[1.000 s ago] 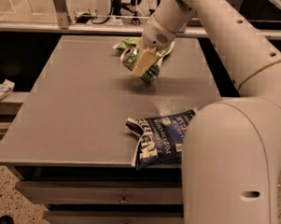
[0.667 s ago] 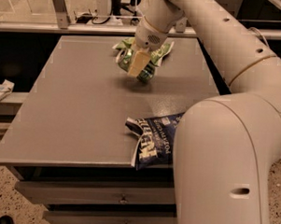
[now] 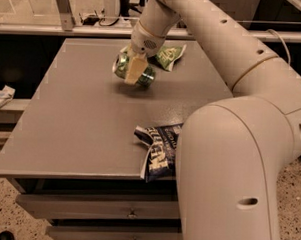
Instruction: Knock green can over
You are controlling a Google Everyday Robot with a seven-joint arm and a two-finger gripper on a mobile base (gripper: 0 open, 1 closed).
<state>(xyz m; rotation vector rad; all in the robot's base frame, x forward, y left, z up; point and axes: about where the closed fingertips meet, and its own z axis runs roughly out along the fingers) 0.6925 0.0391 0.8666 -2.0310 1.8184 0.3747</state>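
The green can [image 3: 146,77] lies nearly on its side at the back middle of the grey table [image 3: 75,118], silver top pointing left, low over or on the surface. My gripper [image 3: 134,75] reaches down from the arm [image 3: 204,29] and is opening around the can. One pale finger [image 3: 136,67] crosses the can's front; the other finger is hidden behind it. I cannot tell whether the can rests on the table.
A flat green-and-white snack bag [image 3: 169,55] lies just behind and right of the can. A blue chip bag [image 3: 158,151] lies at the table's front edge, partly hidden by my arm's large lower segment [image 3: 228,175]. Drawers [image 3: 101,207] sit under the table.
The gripper has moved a little left and lower with the can. The can has tipped from tilted to almost horizontal.
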